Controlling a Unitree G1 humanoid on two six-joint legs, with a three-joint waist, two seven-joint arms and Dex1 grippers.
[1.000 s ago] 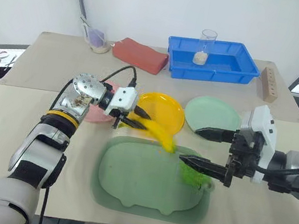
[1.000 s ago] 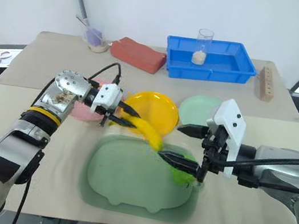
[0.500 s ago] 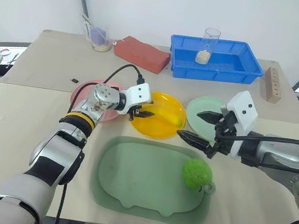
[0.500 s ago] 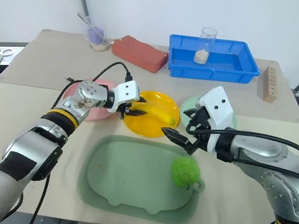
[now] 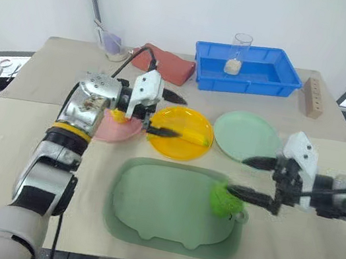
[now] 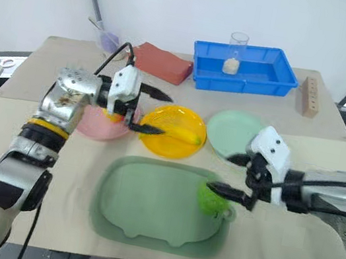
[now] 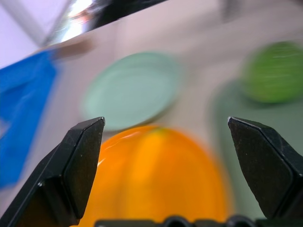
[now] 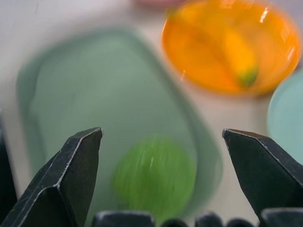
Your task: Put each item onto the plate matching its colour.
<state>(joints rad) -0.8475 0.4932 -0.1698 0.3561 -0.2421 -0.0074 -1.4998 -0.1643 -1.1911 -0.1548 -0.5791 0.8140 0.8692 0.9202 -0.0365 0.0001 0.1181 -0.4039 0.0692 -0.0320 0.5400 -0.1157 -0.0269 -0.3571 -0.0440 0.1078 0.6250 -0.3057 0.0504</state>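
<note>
Both grippers have their fingers wide open and hold nothing. Your right gripper (image 5: 253, 178) is the near one: the green ball (image 5: 226, 199) sits just past its fingertips, on the right end of the big green tray (image 5: 145, 212). Round, so no long side to line up. The mint plate (image 5: 247, 136) waits just behind it. Your left gripper (image 5: 169, 112) hangs over the yellow plate (image 5: 160, 142), where the banana (image 5: 192, 133) lies.
</note>
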